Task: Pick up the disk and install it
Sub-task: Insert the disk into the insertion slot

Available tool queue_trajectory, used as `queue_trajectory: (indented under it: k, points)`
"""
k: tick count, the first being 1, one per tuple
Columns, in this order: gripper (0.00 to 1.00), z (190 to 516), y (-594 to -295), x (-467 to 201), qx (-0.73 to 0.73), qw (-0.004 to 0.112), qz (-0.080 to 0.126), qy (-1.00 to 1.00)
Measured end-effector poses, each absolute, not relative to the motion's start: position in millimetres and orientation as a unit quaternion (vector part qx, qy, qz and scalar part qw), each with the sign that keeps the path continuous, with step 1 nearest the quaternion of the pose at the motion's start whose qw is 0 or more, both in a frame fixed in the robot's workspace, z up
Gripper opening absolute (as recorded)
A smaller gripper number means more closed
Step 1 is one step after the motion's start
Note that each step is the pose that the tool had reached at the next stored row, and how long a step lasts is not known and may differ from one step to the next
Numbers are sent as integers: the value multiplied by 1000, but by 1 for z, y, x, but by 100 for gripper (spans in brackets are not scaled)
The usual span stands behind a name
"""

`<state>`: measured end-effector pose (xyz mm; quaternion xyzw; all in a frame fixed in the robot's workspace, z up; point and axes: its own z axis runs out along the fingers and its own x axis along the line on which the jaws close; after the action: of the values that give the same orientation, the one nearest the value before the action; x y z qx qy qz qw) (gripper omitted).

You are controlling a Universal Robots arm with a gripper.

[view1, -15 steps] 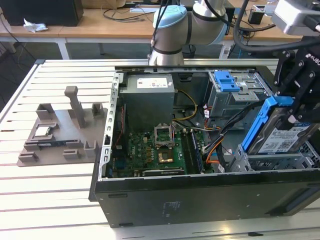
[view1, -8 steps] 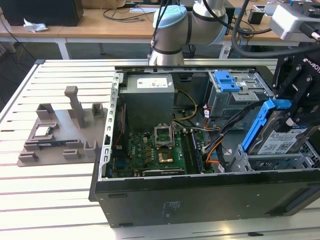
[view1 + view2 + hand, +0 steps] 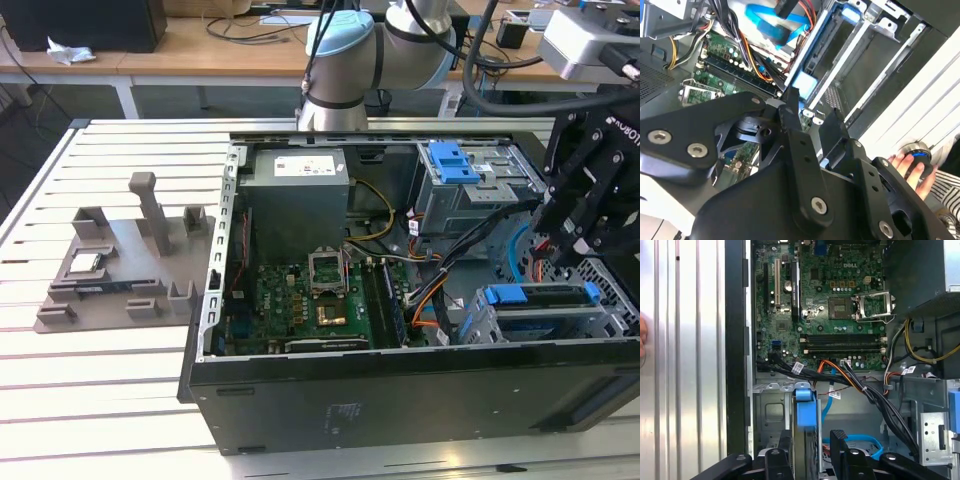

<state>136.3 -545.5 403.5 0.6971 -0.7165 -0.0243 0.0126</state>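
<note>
The tool [image 3: 812, 437] hangs released over the open computer case [image 3: 400, 400]. Its two black fingers [image 3: 786, 452] stand apart with nothing clamped between them. In the first wrist view, the blue rail end of the disk [image 3: 805, 407] lies in line with the gap, close by one finger and clear of the other.

There is one disk. In the exterior view it sits on edge in the drive bay at the case's corner, toward the exterior view's right, with the tool just above it.

A second drive cage nearby carries one blue latch [image 3: 450, 160]. A bundle of black and orange cables [image 3: 850, 380] crosses between the bay and the motherboard [image 3: 830, 315], passing near the tool, and a blue cable [image 3: 855, 441] loops beside the far finger.

On the slatted worktop [image 3: 100, 400], at the exterior view's left, lies one grey fixture tray [image 3: 150, 240] with a small silver chip [image 3: 85, 263]. In the second wrist view, a person's hand [image 3: 905, 165] rests outside the case.
</note>
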Motion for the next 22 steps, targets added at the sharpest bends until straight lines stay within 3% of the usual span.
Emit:
queue_trajectory:
  k: [5,6,9,22]
  points:
    - [43,403,-546,136,697,13,-24,-717]
    - [30,403,-546,136,697,13,-24,-717]
    - [12,403,-546,136,697,13,-24,-716]
    - [11,396,-542,151,697,15,-26,-716]
